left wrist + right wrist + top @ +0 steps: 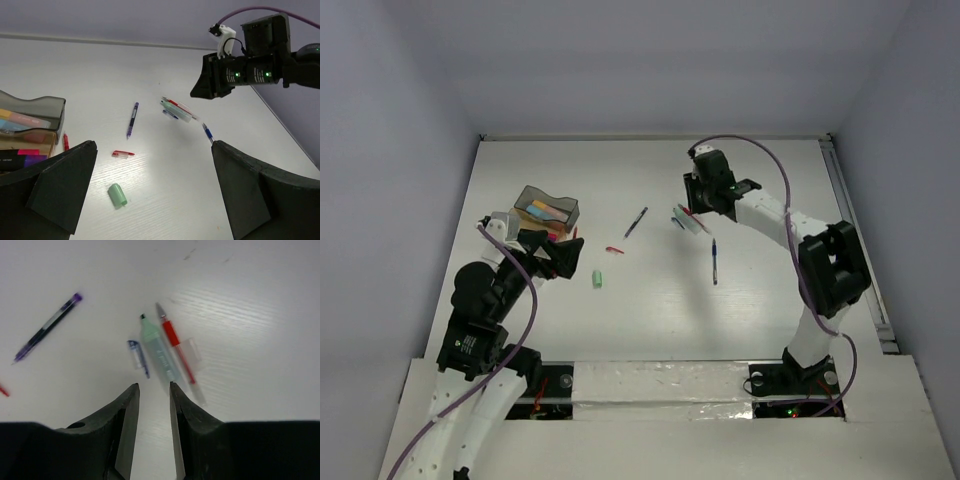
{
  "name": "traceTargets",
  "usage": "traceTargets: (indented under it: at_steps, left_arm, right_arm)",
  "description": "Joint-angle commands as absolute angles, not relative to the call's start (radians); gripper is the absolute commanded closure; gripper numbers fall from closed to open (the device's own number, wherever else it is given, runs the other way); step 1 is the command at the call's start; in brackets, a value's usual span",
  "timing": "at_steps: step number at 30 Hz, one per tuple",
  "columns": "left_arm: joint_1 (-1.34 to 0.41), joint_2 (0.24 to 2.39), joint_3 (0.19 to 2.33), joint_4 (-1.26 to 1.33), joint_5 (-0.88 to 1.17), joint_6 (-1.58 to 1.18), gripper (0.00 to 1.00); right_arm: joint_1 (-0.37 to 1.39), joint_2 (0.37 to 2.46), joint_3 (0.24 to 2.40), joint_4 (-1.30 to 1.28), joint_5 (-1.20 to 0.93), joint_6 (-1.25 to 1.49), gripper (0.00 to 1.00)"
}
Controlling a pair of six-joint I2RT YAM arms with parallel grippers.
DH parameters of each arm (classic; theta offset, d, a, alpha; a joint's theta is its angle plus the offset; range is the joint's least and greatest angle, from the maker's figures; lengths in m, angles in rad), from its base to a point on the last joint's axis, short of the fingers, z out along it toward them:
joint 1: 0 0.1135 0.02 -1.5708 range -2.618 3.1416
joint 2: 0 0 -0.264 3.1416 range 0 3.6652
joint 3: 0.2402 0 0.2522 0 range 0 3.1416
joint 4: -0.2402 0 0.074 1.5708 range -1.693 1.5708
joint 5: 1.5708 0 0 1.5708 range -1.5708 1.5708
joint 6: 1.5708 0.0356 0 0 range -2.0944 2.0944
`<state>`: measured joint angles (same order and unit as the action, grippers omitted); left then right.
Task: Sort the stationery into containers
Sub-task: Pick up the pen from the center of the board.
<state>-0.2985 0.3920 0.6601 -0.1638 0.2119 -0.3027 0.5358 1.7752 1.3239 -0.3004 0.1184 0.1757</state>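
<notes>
A mint-green highlighter (160, 354) lies on the white table (760, 320), at about 1 o'clock from the table's middle in the top view. In the right wrist view a red pen (176, 345) lies just beside it at 3 o'clock, and a small blue cap (138, 355) sits near it at 9 o'clock.

From above, a purple pen (636, 222) lies at 9 o'clock from this cluster and a blue pen (714, 262) at 5 o'clock, both apart from it. A red cap (614, 250) sits at 7 o'clock from the purple pen, and a green cap (598, 279) at 7 o'clock from the red cap.

The containers (56, 115) stand at 10 o'clock from the table's middle, near the left edge. They are a clear-grey compartment joined to a tan part, holding pale-blue, orange and pink highlighters (544, 210). A short red item (65, 141) lies on the table just beside them.

The right gripper (153, 386) hovers over the cluster. Its fingers are drawn near each other, with a slim strip of bare table showing between them, and they pinch nothing. The highlighter's near end lies by one fingertip, and I cannot tell whether it touches.

The left gripper (154, 145) is spread wide with nothing between its fingers. It sits at 5 o'clock from the containers
</notes>
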Motion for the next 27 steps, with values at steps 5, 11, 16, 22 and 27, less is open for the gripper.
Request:
traceTargets:
  at_steps: [5, 11, 16, 22, 27]
  left_arm:
    - [-0.288, 0.399, 0.647, -0.127, 0.232, -0.308, 0.01]
    - [-0.288, 0.399, 0.647, -0.127, 0.233, -0.308, 0.01]
    - [-0.288, 0.399, 0.647, -0.126, 0.232, -0.31, 0.01]
    - [-0.288, 0.393, 0.647, -0.124, 0.233, -0.31, 0.01]
    - [-0.288, 0.393, 0.647, -0.124, 0.236, -0.31, 0.01]
  right_arm:
    - [0.434, 1.908, 1.552, -0.501, 0.04, 0.034, 0.62]
    - [0.425, 2.005, 1.661, -0.581, 0.008, -0.021, 0.58]
    - [0.425, 2.057, 1.718, -0.591, -0.061, -0.026, 0.55]
    - [0.425, 2.106, 1.749, -0.604, -0.101, -0.023, 0.55]
    - [0.425, 2.132, 1.77, -0.617, -0.106, -0.023, 0.55]
